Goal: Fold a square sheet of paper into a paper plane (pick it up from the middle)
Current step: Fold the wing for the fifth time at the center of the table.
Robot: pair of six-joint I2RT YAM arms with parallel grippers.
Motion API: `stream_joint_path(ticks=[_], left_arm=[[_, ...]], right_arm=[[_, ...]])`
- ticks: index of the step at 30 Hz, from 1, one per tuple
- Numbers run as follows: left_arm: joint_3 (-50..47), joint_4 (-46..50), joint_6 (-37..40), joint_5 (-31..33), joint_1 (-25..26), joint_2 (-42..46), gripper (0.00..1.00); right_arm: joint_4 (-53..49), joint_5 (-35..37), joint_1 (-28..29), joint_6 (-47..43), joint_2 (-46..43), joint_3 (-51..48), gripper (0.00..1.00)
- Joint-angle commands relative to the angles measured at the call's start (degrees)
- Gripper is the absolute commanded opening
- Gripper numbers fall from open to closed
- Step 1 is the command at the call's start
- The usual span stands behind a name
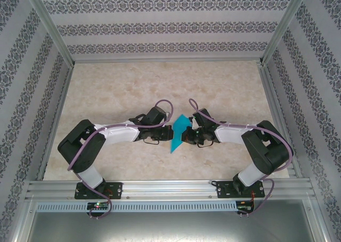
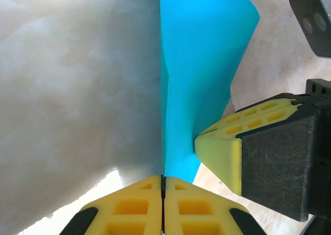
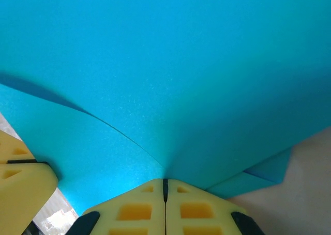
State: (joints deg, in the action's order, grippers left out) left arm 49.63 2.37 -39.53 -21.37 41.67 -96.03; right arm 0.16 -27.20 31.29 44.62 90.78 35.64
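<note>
Top external view: we see the partly folded sheet of paper at the middle of the counter. Both the left jaws and the right jaws are pinched shut on it, close together; we judge any pulling apart could tear it or fold it crooked.

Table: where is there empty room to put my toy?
The far half of the table, from back wall to arms, is bare. So is the patch between the arms and the front rail. The middle is crowded: left tool and right tool pinch the teal paper.
</note>
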Motion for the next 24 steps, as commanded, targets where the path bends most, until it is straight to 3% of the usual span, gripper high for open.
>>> stream_joint_path(ticks=[1, 15, 24], left_arm=[[2.3, 2.8, 2.3, 0.5, 0.8, -0.6, 0.08], [7.0, 8.7, 7.7, 3.9, 2.4, -5.0, 0.05], [7.4, 5.9, 6.0, 0.5, 3.3, -5.0, 0.05]], right_arm=[[-3.3, 2.9, -0.1, -1.1, 0.0, -0.5, 0.06], [-0.5, 1.3, -1.0, -0.5, 0.1, -1.5, 0.05], [1.5, 0.5, -1.5, -0.1, -0.1, -2.5, 0.05]])
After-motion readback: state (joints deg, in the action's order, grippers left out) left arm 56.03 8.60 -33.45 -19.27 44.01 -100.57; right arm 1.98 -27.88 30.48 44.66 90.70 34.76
